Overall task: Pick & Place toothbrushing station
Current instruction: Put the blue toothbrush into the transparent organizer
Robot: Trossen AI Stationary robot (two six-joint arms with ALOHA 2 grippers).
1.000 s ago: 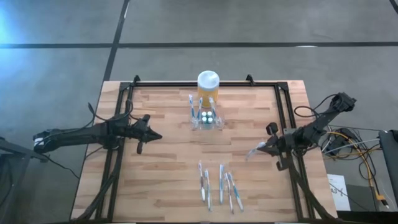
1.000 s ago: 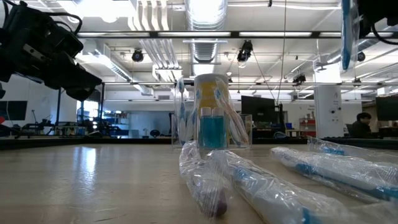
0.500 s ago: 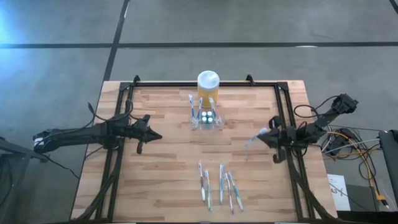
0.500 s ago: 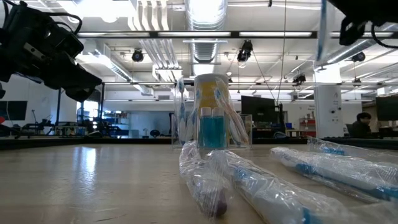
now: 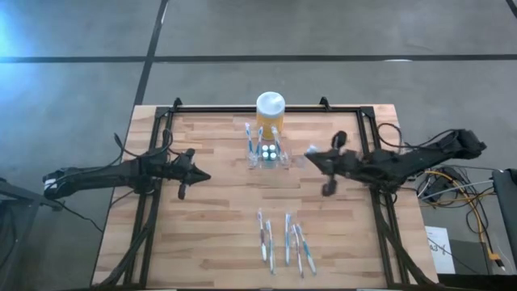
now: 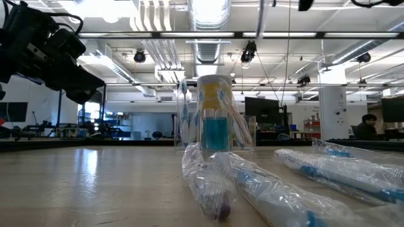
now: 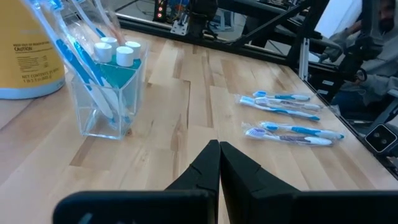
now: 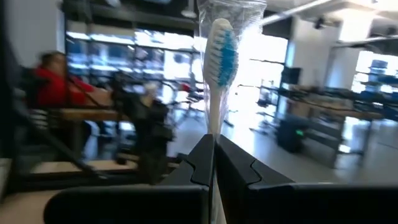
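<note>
The clear toothbrushing station [image 5: 267, 155] stands upper centre of the high view, touching the yellow jar [image 5: 270, 115]. Just right of it, the right gripper [image 5: 310, 157] is clamped on a wrapped toothbrush [image 8: 220, 68]; the thin wrap could slip, or the brush could miss the holder. The left gripper [image 5: 202, 176] waits closed at the left.

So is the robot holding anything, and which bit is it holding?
Yes. The right gripper pinches a wrapped toothbrush by its handle, bristles up. The left gripper is shut on nothing.
</note>
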